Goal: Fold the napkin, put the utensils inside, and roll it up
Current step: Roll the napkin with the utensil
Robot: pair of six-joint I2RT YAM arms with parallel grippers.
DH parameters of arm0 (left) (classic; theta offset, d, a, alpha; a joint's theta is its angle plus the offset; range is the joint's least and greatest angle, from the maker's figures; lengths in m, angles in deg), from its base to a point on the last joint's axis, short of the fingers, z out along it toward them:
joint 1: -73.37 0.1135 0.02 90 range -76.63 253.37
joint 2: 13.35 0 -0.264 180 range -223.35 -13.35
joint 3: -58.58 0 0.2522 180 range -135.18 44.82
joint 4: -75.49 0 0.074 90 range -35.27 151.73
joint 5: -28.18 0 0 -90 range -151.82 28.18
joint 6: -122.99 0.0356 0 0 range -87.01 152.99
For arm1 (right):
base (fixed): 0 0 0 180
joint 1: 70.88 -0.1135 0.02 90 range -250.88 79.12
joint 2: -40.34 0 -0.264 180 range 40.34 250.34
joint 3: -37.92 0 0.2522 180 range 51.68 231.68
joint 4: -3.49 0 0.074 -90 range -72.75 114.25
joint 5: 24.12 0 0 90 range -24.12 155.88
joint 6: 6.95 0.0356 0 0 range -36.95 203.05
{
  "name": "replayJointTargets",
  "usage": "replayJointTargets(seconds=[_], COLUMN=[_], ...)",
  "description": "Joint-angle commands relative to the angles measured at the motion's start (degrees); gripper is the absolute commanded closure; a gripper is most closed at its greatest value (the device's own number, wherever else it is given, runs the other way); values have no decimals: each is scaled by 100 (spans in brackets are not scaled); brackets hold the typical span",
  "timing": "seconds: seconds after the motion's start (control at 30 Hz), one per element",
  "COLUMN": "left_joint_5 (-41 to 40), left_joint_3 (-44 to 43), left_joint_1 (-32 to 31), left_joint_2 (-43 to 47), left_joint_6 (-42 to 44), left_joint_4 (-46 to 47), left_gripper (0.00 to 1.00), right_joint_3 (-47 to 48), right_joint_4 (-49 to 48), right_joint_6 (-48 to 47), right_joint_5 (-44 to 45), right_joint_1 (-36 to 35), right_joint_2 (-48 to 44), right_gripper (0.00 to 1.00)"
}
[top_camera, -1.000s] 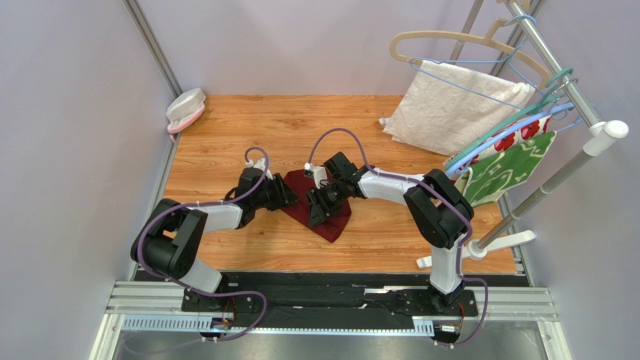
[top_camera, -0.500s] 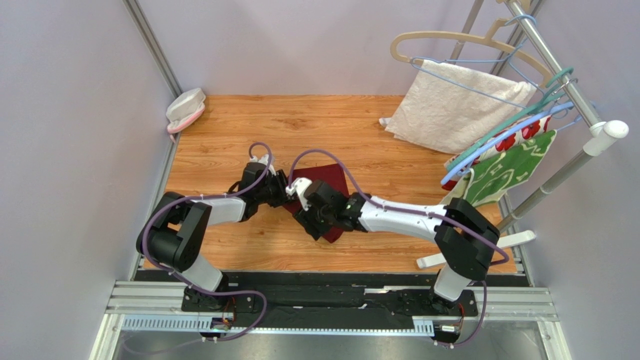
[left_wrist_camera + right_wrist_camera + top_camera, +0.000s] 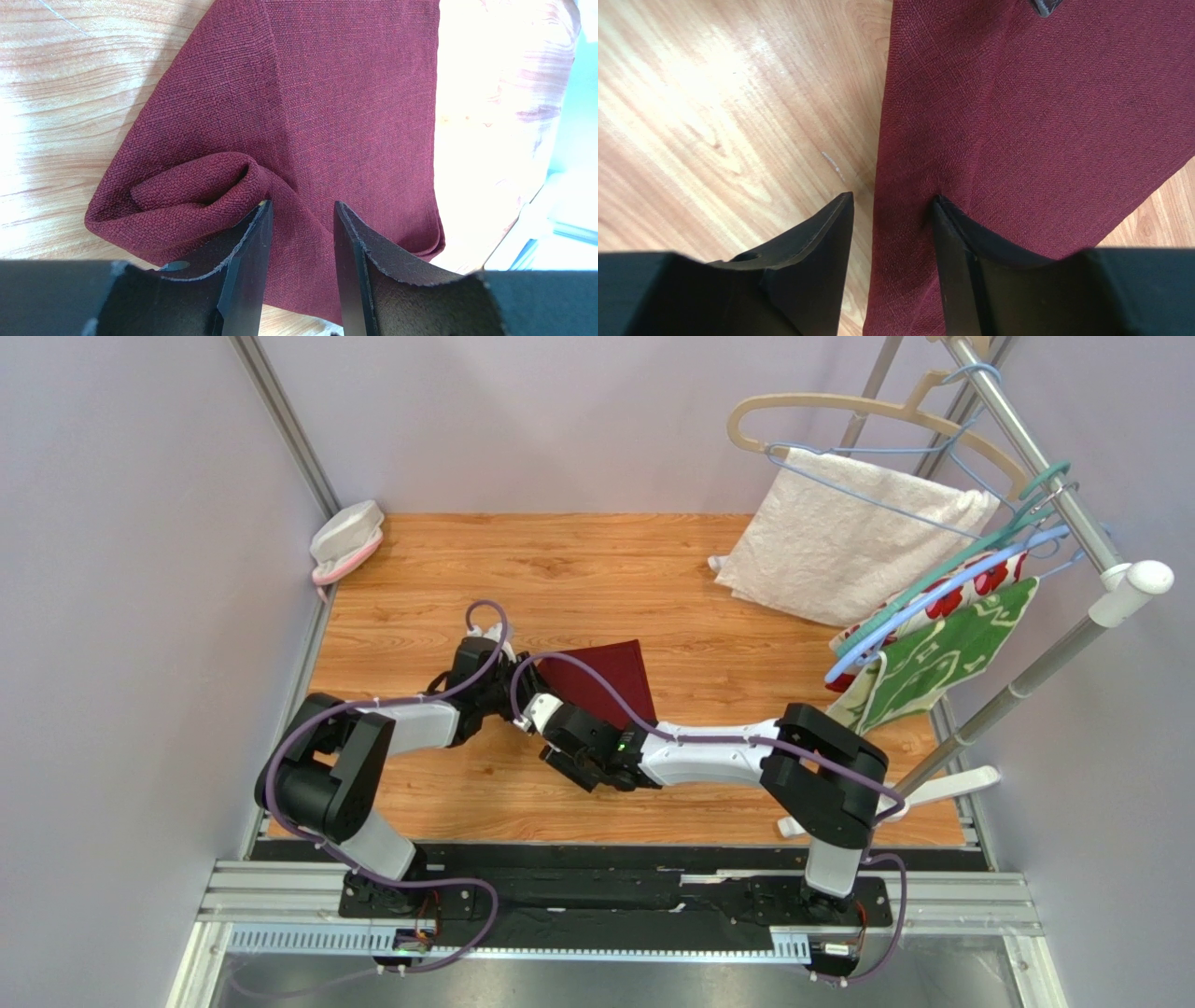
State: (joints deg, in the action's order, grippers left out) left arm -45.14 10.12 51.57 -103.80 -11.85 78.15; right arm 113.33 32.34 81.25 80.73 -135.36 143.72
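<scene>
The napkin (image 3: 603, 679), folded into a dark red patch, lies flat near the middle of the worktop (image 3: 421, 602), partly covered from above by both arms. The top view gives only its outline; the wrist cameras show its lie. In the left wrist view one corner is curled over into a soft roll (image 3: 189, 192), and a ridge of cloth runs from it down between the fingers of the left end effector (image 3: 300, 234). These stand apart over the napkin, the left fingertip (image 3: 256, 227) touching the roll. The right wrist view shows a straight folded edge (image 3: 882, 140) with bare wood beside it. The right end effector (image 3: 892, 217) is also apart and straddles that edge, one finger over wood, the other on the cloth.

The top view shows the surroundings: a white towel (image 3: 842, 546) and floral cloths (image 3: 940, 651) hanging on a rack at the far right, well apart from the napkin.
</scene>
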Motion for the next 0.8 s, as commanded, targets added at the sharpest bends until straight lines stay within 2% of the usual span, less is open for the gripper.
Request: replayJointTargets(seconds=[0.0,0.33,0.53,0.77], left_joint_5=[-8,63,2,-833], left_joint_3=[-99,-64,-98,-204], left_joint_1=[-35,-35,-35,185], left_joint_2=[-86,63,352,1888], left_joint_6=[151,133,151,493], left_joint_4=[-350,-219,-297,-1420], left_gripper=[53,52,40,30], right_joint_3=[234,85,-74,-302], right_joint_4=[-252,-261,-314,-323], right_joint_6=[-162,-13,145,514], right_joint_5=[176,-219,-1334,-3037], right_joint_1=[-38,367,630,1078], right_joint_2=[174,499,552,359], right_gripper=[53,62,73,78])
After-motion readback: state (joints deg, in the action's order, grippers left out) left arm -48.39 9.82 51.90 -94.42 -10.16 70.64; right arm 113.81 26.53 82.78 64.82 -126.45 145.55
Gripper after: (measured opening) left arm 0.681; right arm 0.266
